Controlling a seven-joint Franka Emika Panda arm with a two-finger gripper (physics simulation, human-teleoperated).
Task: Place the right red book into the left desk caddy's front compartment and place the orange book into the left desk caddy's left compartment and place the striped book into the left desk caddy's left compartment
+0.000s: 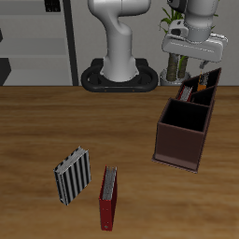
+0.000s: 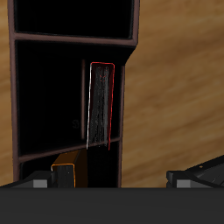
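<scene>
My gripper point(image 1: 194, 54) hangs open just above the dark reddish-brown desk caddy point(image 1: 207, 82) at the back of the table. In the wrist view the caddy's reddish rim point(image 2: 74, 37) frames dark compartments. The small bright-red book point(image 2: 101, 103) stands upright in one compartment, against a divider. The orange book point(image 2: 70, 168) stands in the adjoining compartment, close to one fingertip point(image 2: 48, 180). My gripper point(image 2: 118, 180) holds nothing, its jaws spread wide. Both books peek out of the caddy in the exterior view, red point(image 1: 199, 84) and orange point(image 1: 187, 91). The striped book point(image 1: 72, 175) lies on the table near the front edge.
A dark reddish-brown box point(image 1: 182, 133) forms the front compartment of the caddy. A longer, darker red book point(image 1: 109, 198) with grey page edges lies beside the striped book. The robot's base point(image 1: 119, 75) and a potted plant point(image 1: 173, 65) are at the back.
</scene>
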